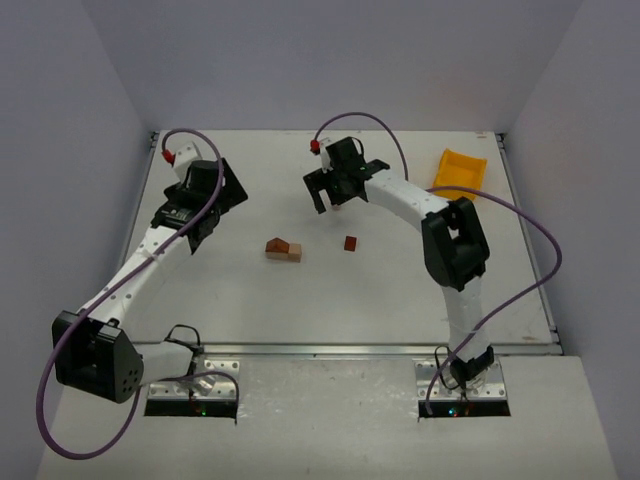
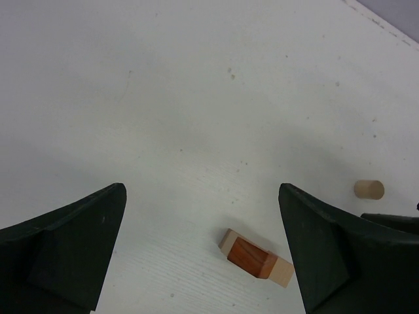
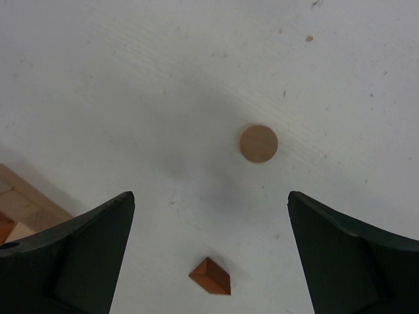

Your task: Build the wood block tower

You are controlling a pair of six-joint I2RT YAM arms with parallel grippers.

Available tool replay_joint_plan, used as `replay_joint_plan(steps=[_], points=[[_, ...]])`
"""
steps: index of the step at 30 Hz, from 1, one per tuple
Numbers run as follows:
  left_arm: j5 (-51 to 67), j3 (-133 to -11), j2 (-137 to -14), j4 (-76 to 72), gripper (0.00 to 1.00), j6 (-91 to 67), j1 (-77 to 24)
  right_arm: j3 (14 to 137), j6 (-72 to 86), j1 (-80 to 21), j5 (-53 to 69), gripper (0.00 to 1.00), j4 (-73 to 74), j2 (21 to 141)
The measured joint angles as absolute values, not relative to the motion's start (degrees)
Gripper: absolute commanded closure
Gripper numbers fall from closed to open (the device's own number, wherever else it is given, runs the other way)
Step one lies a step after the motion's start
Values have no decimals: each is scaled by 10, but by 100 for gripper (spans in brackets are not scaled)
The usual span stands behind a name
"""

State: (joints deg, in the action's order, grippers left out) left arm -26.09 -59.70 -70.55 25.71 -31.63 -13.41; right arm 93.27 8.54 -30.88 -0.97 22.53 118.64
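The wood block tower (image 1: 283, 249) is a small cluster mid-table: a reddish-brown piece sits on a pale tan bar (image 2: 255, 257), low between my left fingers in the left wrist view. A lone reddish-brown wedge (image 1: 349, 243) lies to its right, also seen from the right wrist (image 3: 211, 277). A pale round cylinder (image 3: 258, 143) lies beyond the wedge and shows in the left wrist view too (image 2: 368, 189). My left gripper (image 1: 222, 190) (image 2: 201, 190) hangs open and empty at the cluster's back left. My right gripper (image 1: 333, 200) (image 3: 211, 196) is open and empty, behind the wedge.
A yellow plastic bin (image 1: 460, 172) sits at the back right corner of the table. Pale wood (image 3: 19, 199) shows at the left edge of the right wrist view, partly behind a finger. Grey walls enclose the white table (image 1: 400, 290) on three sides.
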Motion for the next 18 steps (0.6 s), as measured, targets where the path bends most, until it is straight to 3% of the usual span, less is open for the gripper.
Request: replay_joint_plan(steps=[7,13,18], points=[[-282,-564,-706,244,0,-320,-134,1028,56,-310,-68,5,259,1300],[-290,-562,-712,236,0,-320,-134,1051,47,-312,-91,33,263,1329],[-292,-562,-713,232,0,-320,-134,1052,46,-313,-102,39,258,1330]])
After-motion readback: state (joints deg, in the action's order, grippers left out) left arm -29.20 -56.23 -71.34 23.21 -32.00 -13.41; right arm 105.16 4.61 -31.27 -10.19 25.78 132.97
